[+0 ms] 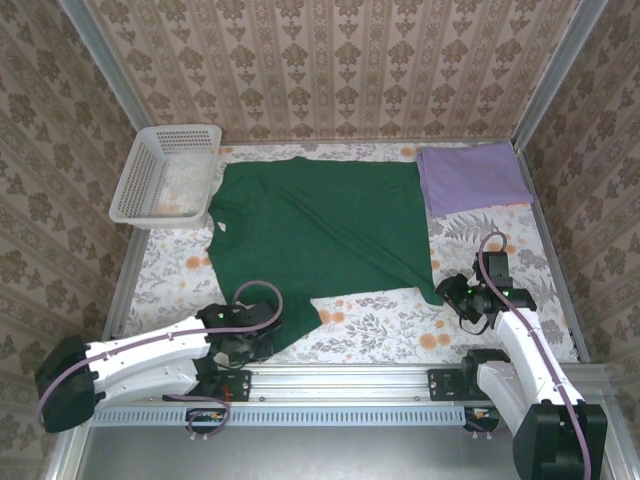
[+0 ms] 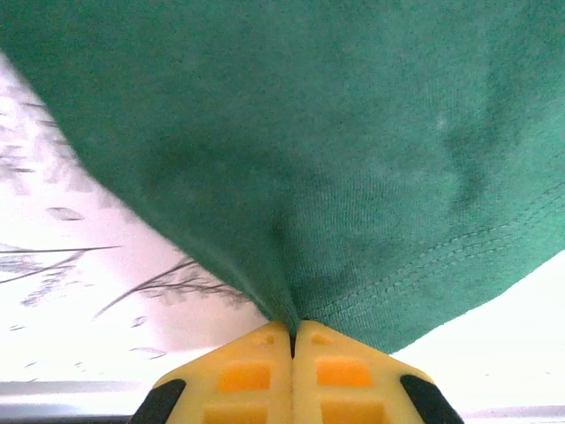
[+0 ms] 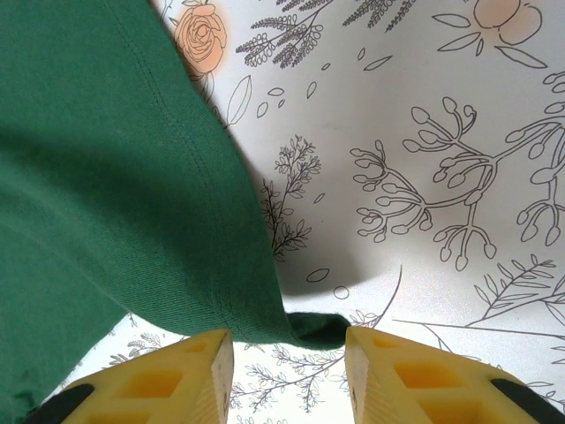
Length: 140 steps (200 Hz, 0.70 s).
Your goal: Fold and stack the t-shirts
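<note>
The dark green t-shirt (image 1: 320,230) lies spread across the middle of the flowered table cover. My left gripper (image 1: 252,338) is shut on its near left hem corner; in the left wrist view the green cloth (image 2: 291,168) is pinched between the yellow fingers (image 2: 256,371). My right gripper (image 1: 452,296) stands open at the shirt's near right corner; in the right wrist view that green corner (image 3: 132,194) lies between the spread yellow fingers (image 3: 199,371), its tip folded on the cover. The lilac purple t-shirt (image 1: 472,176) lies folded at the back right.
A white lattice basket (image 1: 168,172) stands at the back left corner. Patterned walls close in the table on three sides. A metal rail (image 1: 350,380) runs along the near edge between the arm bases.
</note>
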Motion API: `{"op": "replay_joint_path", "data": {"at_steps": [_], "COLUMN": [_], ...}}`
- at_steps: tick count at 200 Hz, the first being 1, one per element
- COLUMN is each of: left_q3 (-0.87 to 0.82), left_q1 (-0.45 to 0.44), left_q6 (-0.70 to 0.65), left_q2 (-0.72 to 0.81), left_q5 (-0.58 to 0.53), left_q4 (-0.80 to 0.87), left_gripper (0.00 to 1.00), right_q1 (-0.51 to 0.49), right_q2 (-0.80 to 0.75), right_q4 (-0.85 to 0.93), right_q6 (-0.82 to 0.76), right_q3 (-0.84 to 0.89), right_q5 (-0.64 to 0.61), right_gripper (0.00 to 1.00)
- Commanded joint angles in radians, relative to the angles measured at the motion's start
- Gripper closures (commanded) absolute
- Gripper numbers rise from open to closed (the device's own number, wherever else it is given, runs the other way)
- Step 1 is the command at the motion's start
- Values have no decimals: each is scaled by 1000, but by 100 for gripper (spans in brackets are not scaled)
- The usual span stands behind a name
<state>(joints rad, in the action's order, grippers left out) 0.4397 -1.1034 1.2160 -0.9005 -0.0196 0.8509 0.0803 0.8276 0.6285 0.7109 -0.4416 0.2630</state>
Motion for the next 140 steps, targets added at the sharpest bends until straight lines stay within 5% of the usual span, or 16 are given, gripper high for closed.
{"op": "replay_joint_path", "data": {"at_steps": [1,25,53,140], "left_q3": [125,248,328,559], "left_q1": [26,97,206,328], "left_q6": [-42,-109,-203,-331], "left_q2": [73,160,200,244], "left_q5": [-150,-235,-210,-251], "left_q4": [203,341,404,537], "left_gripper": [100,100,100,100], "right_q1": [-5,-5,-14,-149], "right_q2": [11,23,45,175], "right_q4": [8,4,-5,-69], "right_q6": [-3,-1,2,18], "right_q3": [16,20,20,11], "right_q5": [-3,-4,14,1], "right_gripper": [59,59,59,59]}}
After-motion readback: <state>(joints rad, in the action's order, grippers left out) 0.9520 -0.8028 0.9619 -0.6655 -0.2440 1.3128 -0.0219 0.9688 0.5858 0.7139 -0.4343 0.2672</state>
